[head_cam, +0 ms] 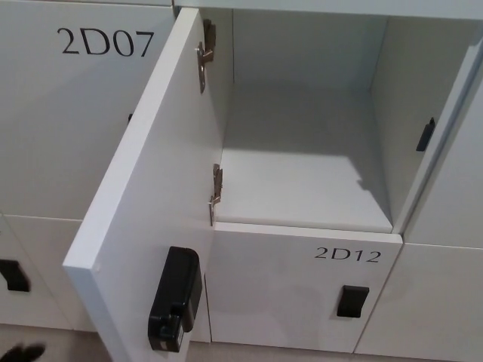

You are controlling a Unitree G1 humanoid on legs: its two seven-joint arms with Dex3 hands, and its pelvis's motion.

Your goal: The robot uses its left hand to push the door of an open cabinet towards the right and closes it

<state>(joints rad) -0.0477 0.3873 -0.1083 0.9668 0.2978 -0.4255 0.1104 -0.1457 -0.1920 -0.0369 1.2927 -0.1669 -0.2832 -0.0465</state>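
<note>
- Door (143, 204) stands wide open, hinged on its right-hand edge to the cabinet (302, 188). Its free edge swings out toward the camera, lower left of frame.
- Two metal hinges (202, 56) show along the inner edge, one high, one lower. Black latch (175, 302) sits on the inside face near the free edge.
- Cabinet interior looks empty: pale floor, bare walls, a small black catch (426, 134) on the right jamb.
- Left hand (23, 352): only a dark tip shows at the bottom-left corner, blurred. Cannot tell whether the fingers are spread or pressed together. It is apart from the door, low and to the left of the free edge.
- Right hand not in view.
- Step in hand, by my reading: bringing the left hand up to the door's outer face. No contact yet.
- To do it well: the door lies up and right of the hand, so rise first, then meet the outer face near the free edge, far from the hinges, where leverage is best.
- Push rightward along the door's arc, not straight in. Keep fingers off the front edge so they are not caught at the jamb.
- Follow through until the latch meets the catch.
- Neighbours: door 2D07 (106, 41) behind, door 2D12 (347, 254) below, both shut.
</note>
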